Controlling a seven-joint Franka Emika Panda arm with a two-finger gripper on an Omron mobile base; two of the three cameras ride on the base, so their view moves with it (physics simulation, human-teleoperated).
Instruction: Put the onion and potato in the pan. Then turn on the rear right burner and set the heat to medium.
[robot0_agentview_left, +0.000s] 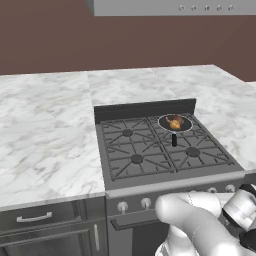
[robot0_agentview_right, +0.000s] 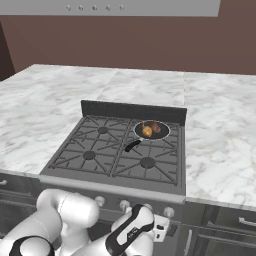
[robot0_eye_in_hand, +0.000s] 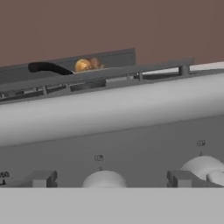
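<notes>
The pan (robot0_agentview_left: 162, 121) (robot0_agentview_right: 138, 131) sits on the rear right burner (robot0_agentview_right: 169, 137), black handle (robot0_eye_in_hand: 48, 68) pointing toward the stove's front. Inside it lie the golden onion (robot0_agentview_left: 175, 125) (robot0_agentview_right: 147, 131) (robot0_eye_in_hand: 82, 65) and, touching it, the darker potato (robot0_agentview_right: 156, 127) (robot0_eye_in_hand: 95, 63). My gripper (robot0_eye_in_hand: 111, 179) (robot0_agentview_right: 161, 232) hangs low in front of the stove's control panel, open, with its fingertips (robot0_eye_in_hand: 40, 178) wide apart. A white knob (robot0_eye_in_hand: 104, 179) lies straight ahead between them, with nothing held.
A second white knob (robot0_eye_in_hand: 203, 168) stands to the right of the first. More knobs (robot0_agentview_left: 145, 202) line the stove front (robot0_agentview_right: 124, 205). Marble counter (robot0_agentview_left: 45, 130) flanks the stove on both sides, and a range hood (robot0_agentview_left: 170, 7) hangs above.
</notes>
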